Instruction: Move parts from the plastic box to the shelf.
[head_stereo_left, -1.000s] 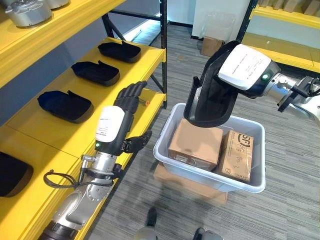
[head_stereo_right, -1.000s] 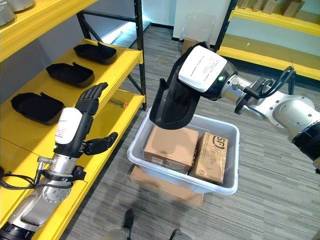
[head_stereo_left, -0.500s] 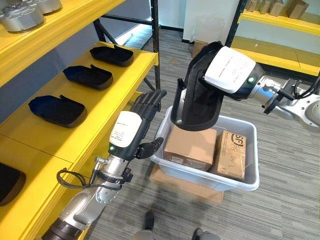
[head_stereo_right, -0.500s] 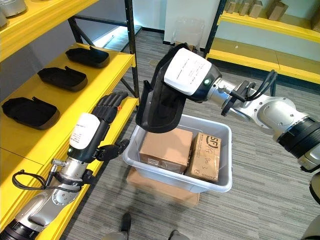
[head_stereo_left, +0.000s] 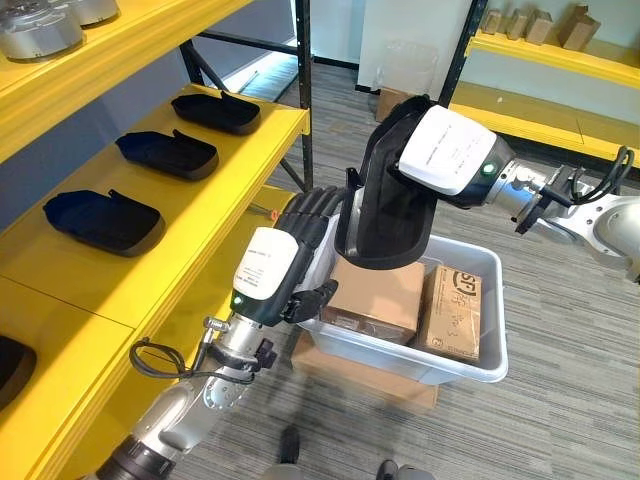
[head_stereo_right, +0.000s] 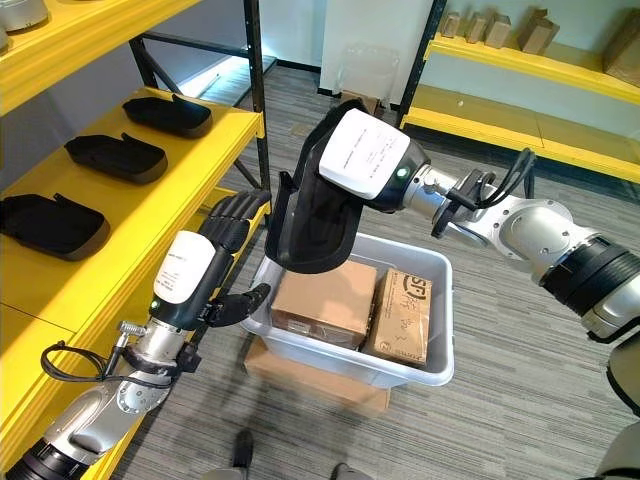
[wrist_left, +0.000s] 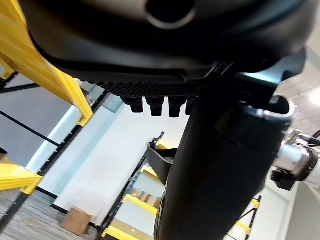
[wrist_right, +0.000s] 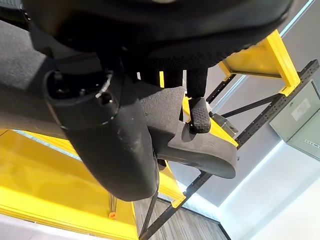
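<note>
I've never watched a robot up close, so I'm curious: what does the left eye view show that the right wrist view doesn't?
The left eye view alone shows the grey plastic box with two cardboard cartons, four black parts lying on the yellow shelf, and the open left hand beside the box. The right wrist view alone shows the right hand's fingers curled over the part's edge. Both show the right hand holding the black part, and the yellow shelving.

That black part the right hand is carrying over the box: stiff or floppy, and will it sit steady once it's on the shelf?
Probably stiff: the black part keeps its scooped shape while held only at its upper end by the right robot hand. Likely light for its size, since one hand carries it alone. The similar parts on the shelf rest flat, so it should sit steady.
</note>
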